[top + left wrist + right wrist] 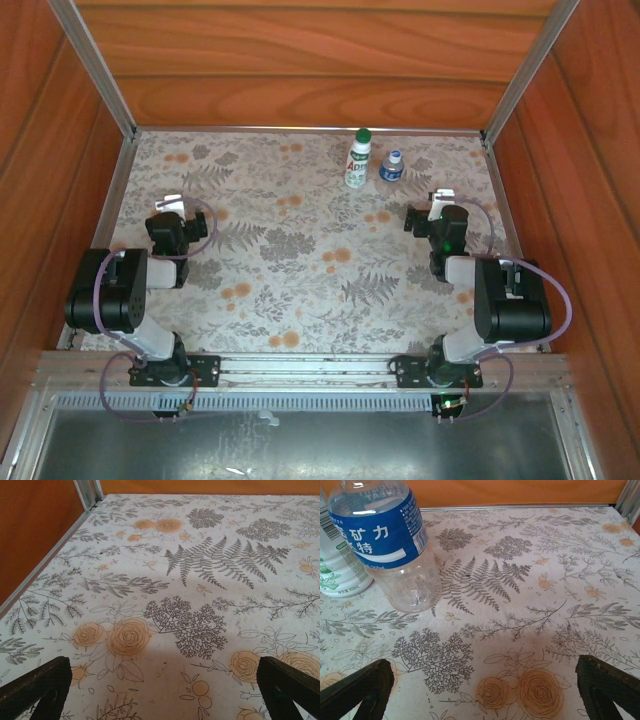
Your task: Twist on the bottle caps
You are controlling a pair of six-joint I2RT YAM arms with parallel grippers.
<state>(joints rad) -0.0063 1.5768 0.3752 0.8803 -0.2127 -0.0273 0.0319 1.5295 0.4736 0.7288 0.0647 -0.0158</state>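
Two bottles stand upright at the far middle of the table. The taller white bottle [357,165] carries a dark green cap [363,134] on its neck. The short clear bottle [391,170] with a blue label has a white cap [396,156] on top. How tightly either cap sits cannot be told. In the right wrist view the clear bottle [390,545] is at upper left with the white bottle [335,565] behind it, caps out of frame. My right gripper [437,203] [485,695] is open, short of the bottles. My left gripper [172,203] [162,690] is open over bare cloth at the left.
A floral cloth [300,250] covers the table. Wooden walls [300,60] and metal rails [100,70] close it in at the back and both sides. The left wall and its corner post [87,492] lie just ahead-left of my left gripper.
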